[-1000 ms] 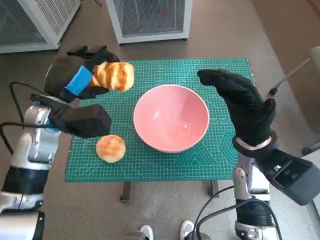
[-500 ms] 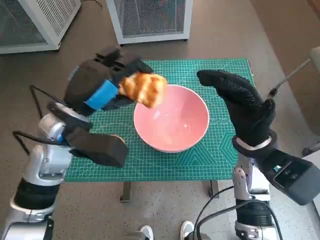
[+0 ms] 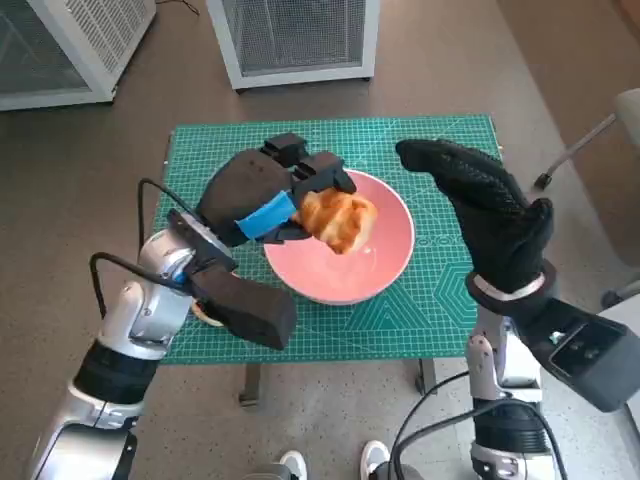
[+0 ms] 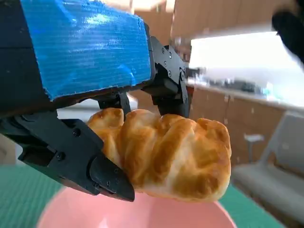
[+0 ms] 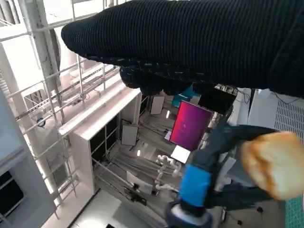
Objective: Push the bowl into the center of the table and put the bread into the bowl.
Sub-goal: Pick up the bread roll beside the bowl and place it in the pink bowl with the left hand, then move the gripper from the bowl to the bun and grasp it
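We noted left robot hand (image 3: 262, 196) clamped on bread (image 3: 338, 218), poised over pink bowl (image 3: 385, 265) mid-worktop; right robot hand (image 3: 484, 215) raised, fingers apart, empty; advised lowering before release; avoid rim.

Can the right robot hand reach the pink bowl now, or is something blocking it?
Probably yes. The right robot hand hovers open beside the pink bowl, whose near side is free; the left robot hand holds the bread over the far side.

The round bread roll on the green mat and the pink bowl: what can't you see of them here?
- Round bread roll: head view, nearly all hidden under the left forearm.
- Pink bowl: head view, its far-left rim covered by the left hand; left wrist view, cut off by the edge.
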